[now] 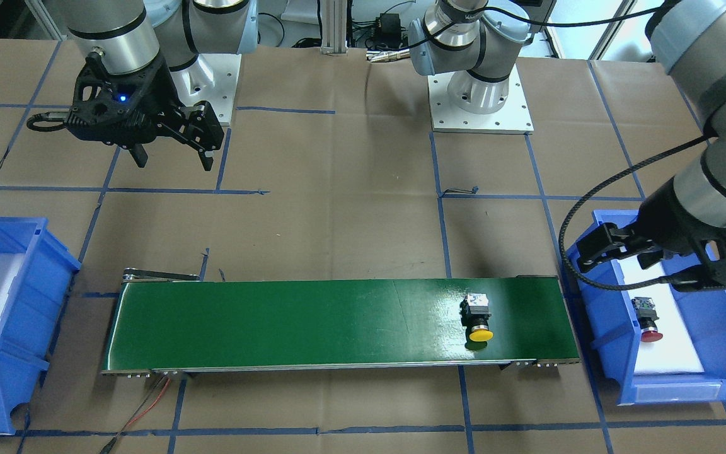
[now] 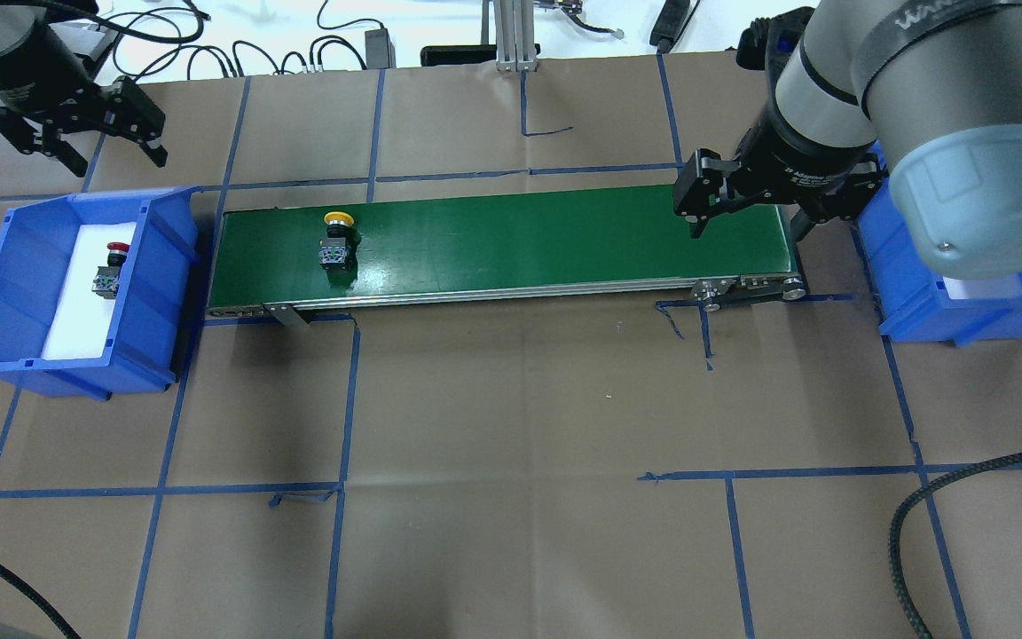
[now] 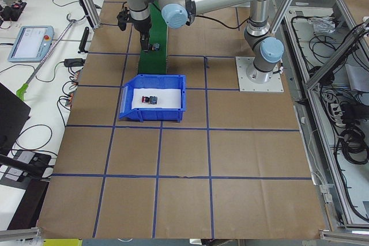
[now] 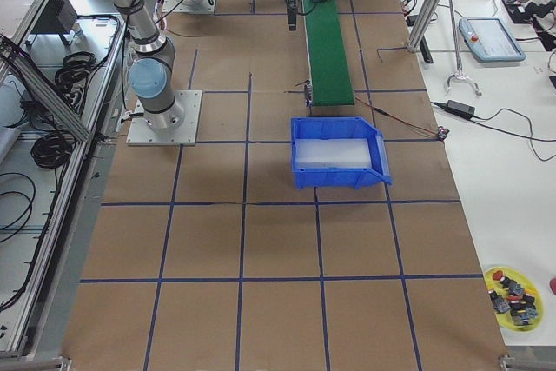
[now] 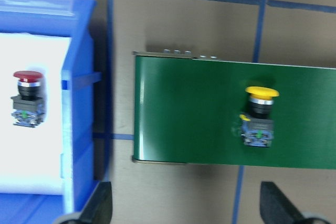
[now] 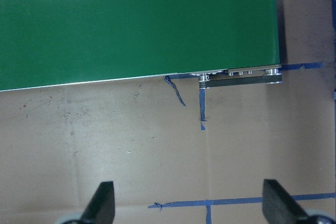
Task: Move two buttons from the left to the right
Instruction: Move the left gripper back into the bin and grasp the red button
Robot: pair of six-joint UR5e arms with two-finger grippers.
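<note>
Front view: a yellow button (image 1: 480,318) lies on a green belt (image 1: 275,321) toward 3 o'clock; a red button (image 1: 648,321) lies in a blue bin (image 1: 672,386) beyond it. Overhead view: left tool (image 2: 116,161), jaws apart, at the bin's 12 o'clock; right tool (image 2: 750,232), jaws apart, near the belt's 3 o'clock end.

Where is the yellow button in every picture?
Front-facing: yellow button on the green belt, right part.
Overhead: yellow button on the belt's left part.
Exterior left: too small to tell.
Exterior right: too small to tell.
Left wrist: yellow button right of middle, on the belt.
Right wrist: not in it.
Shared landmark: the green belt, seen in every view.
</note>
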